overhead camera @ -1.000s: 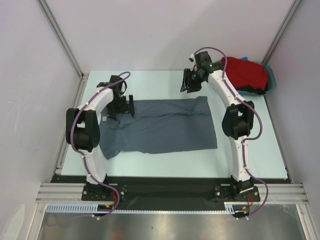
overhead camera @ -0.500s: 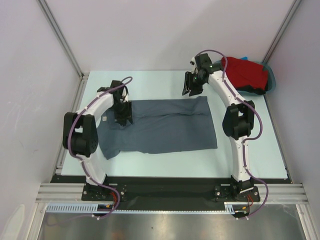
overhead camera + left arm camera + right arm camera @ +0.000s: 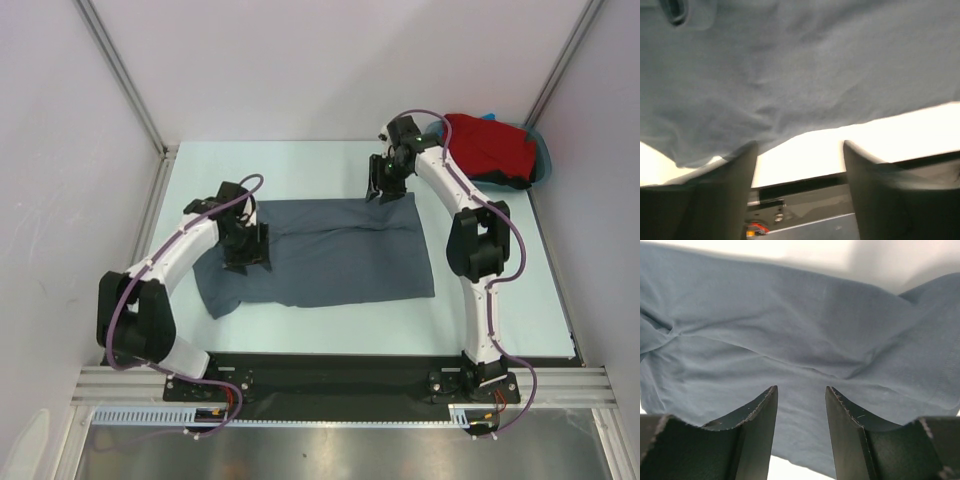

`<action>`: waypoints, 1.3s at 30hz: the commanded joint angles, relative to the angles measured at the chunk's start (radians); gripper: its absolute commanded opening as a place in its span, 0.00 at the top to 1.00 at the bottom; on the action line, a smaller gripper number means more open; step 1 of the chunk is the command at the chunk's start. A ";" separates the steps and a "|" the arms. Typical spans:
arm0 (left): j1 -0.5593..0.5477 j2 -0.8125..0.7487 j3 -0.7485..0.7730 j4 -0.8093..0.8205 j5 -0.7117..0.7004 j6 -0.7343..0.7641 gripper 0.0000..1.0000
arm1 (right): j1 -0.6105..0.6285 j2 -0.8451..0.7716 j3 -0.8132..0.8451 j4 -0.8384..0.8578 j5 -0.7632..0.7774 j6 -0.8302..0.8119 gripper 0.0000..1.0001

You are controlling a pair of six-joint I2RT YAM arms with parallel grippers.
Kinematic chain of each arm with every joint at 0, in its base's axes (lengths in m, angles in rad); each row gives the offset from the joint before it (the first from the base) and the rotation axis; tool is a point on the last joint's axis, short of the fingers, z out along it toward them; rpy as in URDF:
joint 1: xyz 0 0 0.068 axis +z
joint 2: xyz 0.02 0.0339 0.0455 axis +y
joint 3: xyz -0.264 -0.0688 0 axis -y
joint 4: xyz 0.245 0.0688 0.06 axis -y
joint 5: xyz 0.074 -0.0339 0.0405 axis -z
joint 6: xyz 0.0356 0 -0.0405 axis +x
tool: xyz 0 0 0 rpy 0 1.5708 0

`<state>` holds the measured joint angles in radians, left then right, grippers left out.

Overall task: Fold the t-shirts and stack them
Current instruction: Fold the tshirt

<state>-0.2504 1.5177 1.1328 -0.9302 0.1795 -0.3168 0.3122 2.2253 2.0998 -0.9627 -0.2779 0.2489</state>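
Left tool [image 3: 245, 258]: sits at centre left of the top view, over the left end of the grey shirt [image 3: 330, 250].
Left tool, state: the wrist view shows the left tool [image 3: 800, 145] with its two fingers [image 3: 737, 175] apart. Only bright counter [image 3: 890, 137] and a dark rail show in the gap, and no cloth is pinched.
Left wrist only: the shirt [image 3: 800, 65] fills the upper frame. Its edge runs just above the fingertips and reaches the tip of the left one.
Grey shirt: lies flat across the middle of the counter [image 3: 300, 170], with one sleeve pointing to the lower left.
Right tool [image 3: 380, 190]: upper centre right of the top view, at the shirt's far right edge.
Right tool, state: the right tool [image 3: 801, 388] has its fingers [image 3: 757, 425] parted, with creased grey cloth [image 3: 790, 325] showing through the gap. Nothing is clamped.
Right wrist only: folds run across the cloth, and a strip of pale counter [image 3: 880, 260] shows along the top.
Red shirt [image 3: 490, 148]: bunched in the upper right corner, seen only from the top view.
Tub [image 3: 546, 158]: its teal rim shows around the red shirt.
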 commanded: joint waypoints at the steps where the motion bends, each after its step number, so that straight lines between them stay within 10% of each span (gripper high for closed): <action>1: -0.010 -0.060 -0.004 0.033 -0.099 -0.031 0.20 | 0.013 -0.067 0.000 0.010 0.000 -0.022 0.51; 7: -0.010 0.120 0.129 0.096 -0.237 -0.019 0.00 | 0.018 -0.076 0.009 -0.008 0.000 -0.037 0.51; 23: -0.001 0.430 0.412 0.169 -0.377 0.082 0.00 | 0.018 -0.144 -0.052 -0.031 0.029 -0.037 0.51; 39: 0.026 0.478 0.387 0.183 -0.338 0.062 0.04 | 0.013 -0.147 -0.055 -0.041 0.039 -0.031 0.51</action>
<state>-0.2424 2.0026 1.5200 -0.7704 -0.1764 -0.2531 0.3256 2.1391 2.0434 -0.9905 -0.2508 0.2268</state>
